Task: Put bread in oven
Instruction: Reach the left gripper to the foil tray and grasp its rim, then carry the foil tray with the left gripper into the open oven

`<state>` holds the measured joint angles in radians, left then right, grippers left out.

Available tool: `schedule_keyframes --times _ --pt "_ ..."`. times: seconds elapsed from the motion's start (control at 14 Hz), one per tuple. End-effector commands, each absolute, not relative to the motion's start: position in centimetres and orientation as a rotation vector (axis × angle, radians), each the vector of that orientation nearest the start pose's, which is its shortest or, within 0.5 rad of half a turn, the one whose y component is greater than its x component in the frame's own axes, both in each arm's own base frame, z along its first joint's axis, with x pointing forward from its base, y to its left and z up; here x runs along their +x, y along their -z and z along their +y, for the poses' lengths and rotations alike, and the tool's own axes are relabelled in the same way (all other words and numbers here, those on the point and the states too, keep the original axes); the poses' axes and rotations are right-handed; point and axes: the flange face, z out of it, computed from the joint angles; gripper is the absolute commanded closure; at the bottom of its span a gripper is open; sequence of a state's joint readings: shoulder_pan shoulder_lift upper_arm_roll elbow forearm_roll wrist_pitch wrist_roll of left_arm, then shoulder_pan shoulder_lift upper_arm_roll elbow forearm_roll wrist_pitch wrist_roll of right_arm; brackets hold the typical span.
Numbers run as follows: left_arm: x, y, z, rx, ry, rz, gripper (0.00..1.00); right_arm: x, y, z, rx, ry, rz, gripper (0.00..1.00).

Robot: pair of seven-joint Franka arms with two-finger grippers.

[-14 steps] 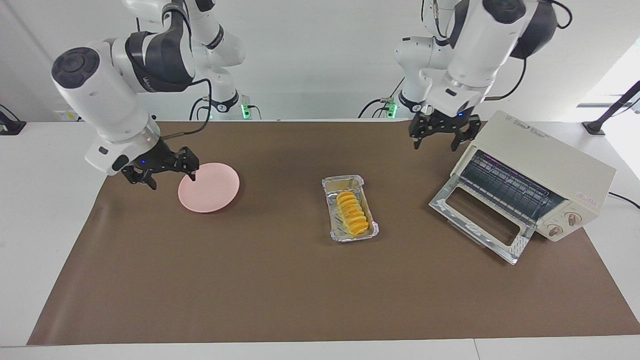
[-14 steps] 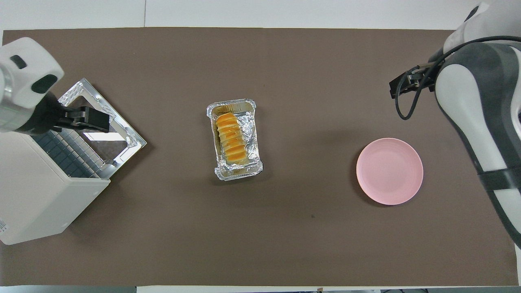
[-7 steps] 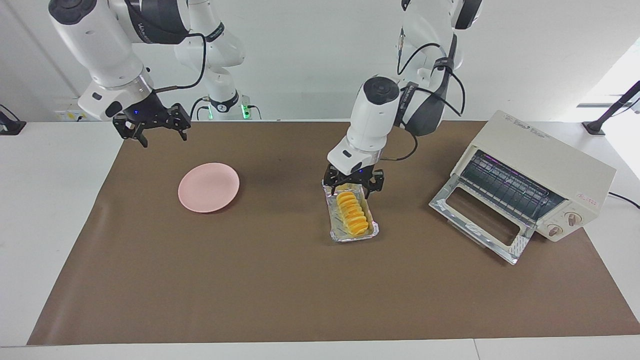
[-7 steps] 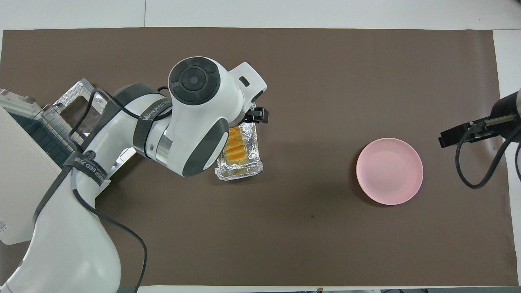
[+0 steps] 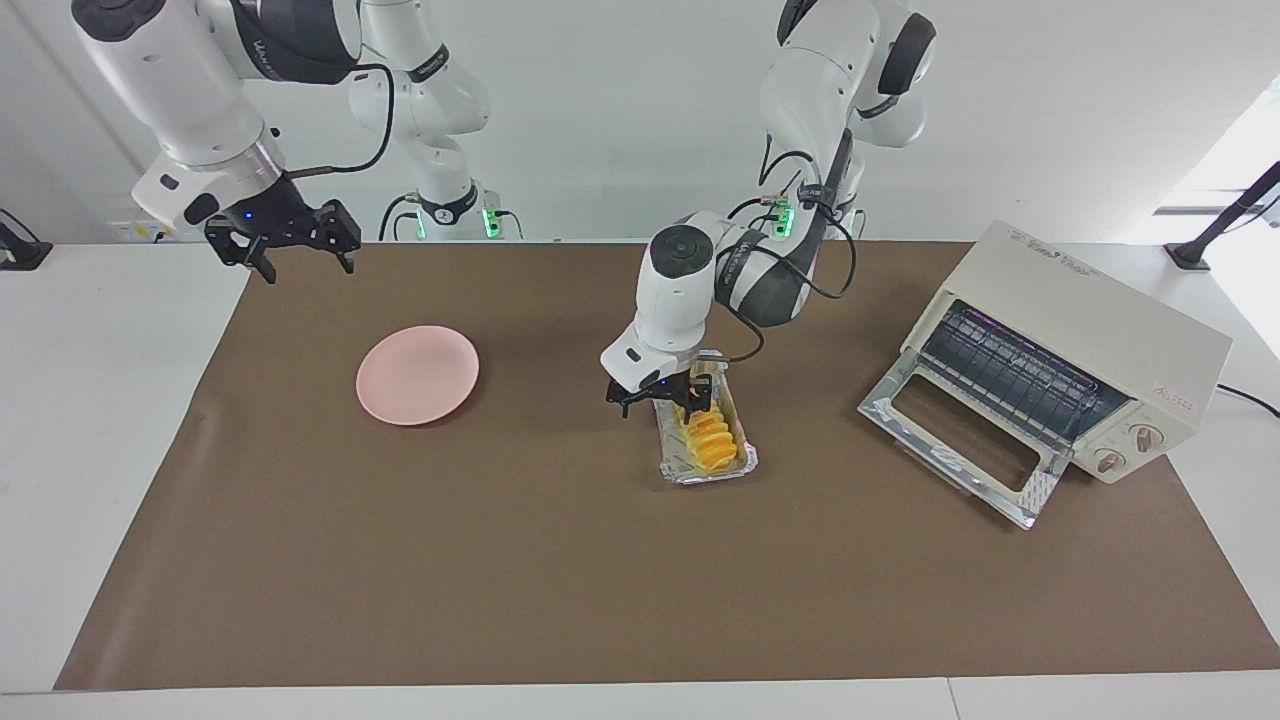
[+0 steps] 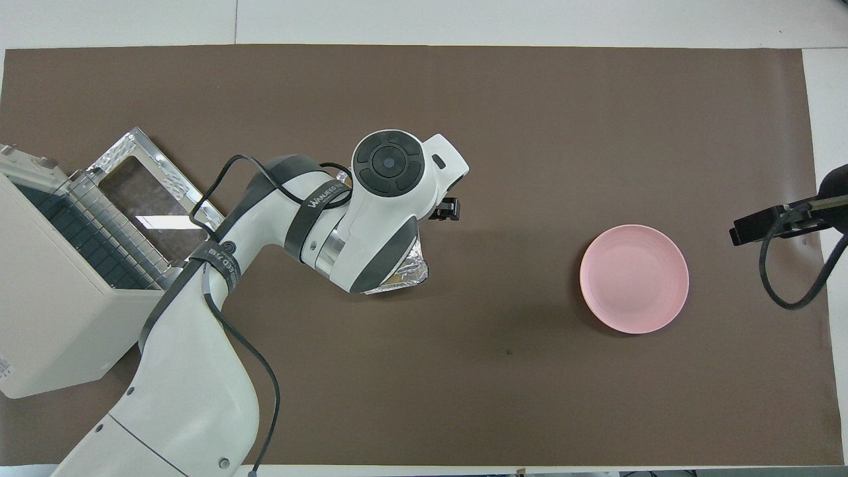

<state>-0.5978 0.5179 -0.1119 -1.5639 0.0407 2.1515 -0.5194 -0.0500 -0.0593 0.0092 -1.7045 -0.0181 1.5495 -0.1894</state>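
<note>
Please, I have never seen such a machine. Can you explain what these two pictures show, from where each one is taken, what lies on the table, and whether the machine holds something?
These are two robot arms at a table, each ending in a two-finger gripper. One picture looks at the robots from across the table; the other looks down from above their own end.

On the brown mat lie a pink plate, a foil tray with the bread in it, and a white oven with its door dropped open, toward the left arm's end.

The left gripper is low over the long side of the tray nearer to the plate, open. Nothing is lifted. The right gripper waits in the air, open and empty, over the mat's edge at its own end.
</note>
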Motion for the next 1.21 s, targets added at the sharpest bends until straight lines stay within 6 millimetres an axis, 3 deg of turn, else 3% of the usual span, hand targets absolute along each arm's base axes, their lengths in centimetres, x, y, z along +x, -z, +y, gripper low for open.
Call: schedule_keyframes --times 0.0,0.79,0.93,1.07,1.14 --pt "53.7 -34.2 -45.1 -3.175 0.120 0.307 0.00 52.8 -59.3 -2.7 -3.150 -0.141 -0.246 0.00" --pt "52.0 -32.4 -44.6 -3.143 0.049 0.302 0.00 52.4 -59.3 -2.0 -3.144 -0.167 -0.272 0.00" --pt "51.9 -32.4 -44.7 -3.147 0.051 0.276 0.17 52.4 -59.3 -2.0 -3.144 -0.167 -0.269 0.00" --pt "52.0 -32.4 -44.6 -3.148 0.053 0.274 0.50 52.4 -59.3 -2.0 -3.144 -0.167 -0.269 0.00" --pt "52.0 -32.3 -44.6 -3.146 0.049 0.274 0.82 52.4 -59.3 -2.0 -3.144 -0.167 -0.269 0.00"
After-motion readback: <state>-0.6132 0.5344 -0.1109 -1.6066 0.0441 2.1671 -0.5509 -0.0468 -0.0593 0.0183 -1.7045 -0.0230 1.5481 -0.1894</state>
